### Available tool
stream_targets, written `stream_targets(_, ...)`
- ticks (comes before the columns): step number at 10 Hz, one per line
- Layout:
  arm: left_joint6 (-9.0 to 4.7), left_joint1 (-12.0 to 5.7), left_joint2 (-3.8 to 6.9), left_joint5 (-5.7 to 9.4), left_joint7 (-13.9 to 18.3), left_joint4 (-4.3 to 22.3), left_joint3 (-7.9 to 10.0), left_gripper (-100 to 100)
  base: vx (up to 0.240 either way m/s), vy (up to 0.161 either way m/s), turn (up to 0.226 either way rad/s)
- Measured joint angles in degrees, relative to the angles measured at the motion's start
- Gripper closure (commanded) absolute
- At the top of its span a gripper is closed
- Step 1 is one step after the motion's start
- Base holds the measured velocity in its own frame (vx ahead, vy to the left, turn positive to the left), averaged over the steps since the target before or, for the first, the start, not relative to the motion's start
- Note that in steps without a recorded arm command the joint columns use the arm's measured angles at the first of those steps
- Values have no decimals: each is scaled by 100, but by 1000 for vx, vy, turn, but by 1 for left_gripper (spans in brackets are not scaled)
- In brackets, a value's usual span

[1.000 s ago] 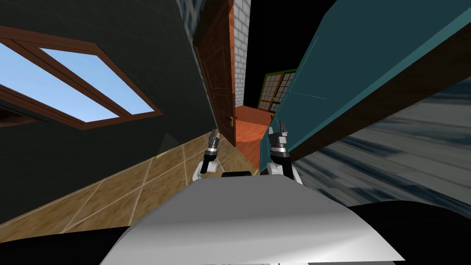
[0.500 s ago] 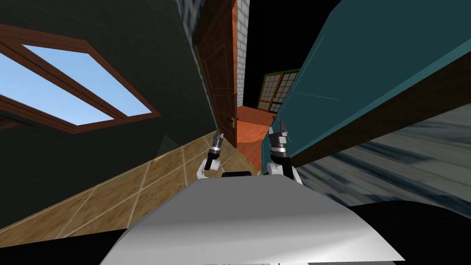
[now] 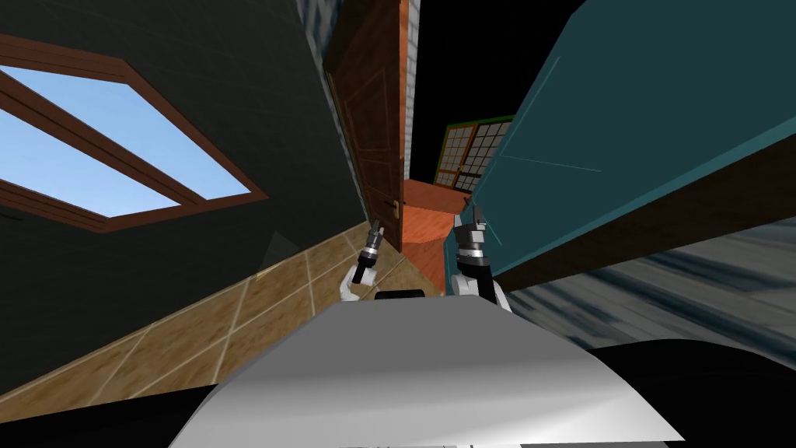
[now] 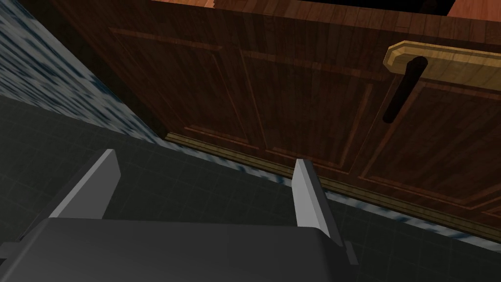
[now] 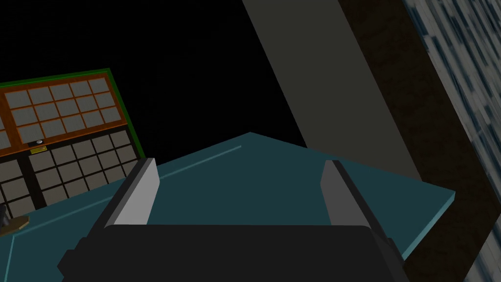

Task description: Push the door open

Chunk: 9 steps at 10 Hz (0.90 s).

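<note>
Just beside brown door point(image 4: 293, 98), left hand point(image 4: 205, 159) spread wide (empty).

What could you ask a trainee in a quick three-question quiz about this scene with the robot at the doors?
1. True or false: the left gripper has its fingers shut.
2. What lies ahead of it? A) a sofa B) the brown door C) a table
3. Fill in: that door's dark lever handle sits on a ___ plate.
Key: 1 false; 2 B; 3 tan.
</note>
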Motion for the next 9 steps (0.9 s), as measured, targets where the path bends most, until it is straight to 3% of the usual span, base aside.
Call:
stream_targets(4,7,-430,32,-30,193,597,-139,-100,91,105,-40)
stream_targets(9,48,-906,-5,-119,417,1335,-426,-100,104,106,-38)
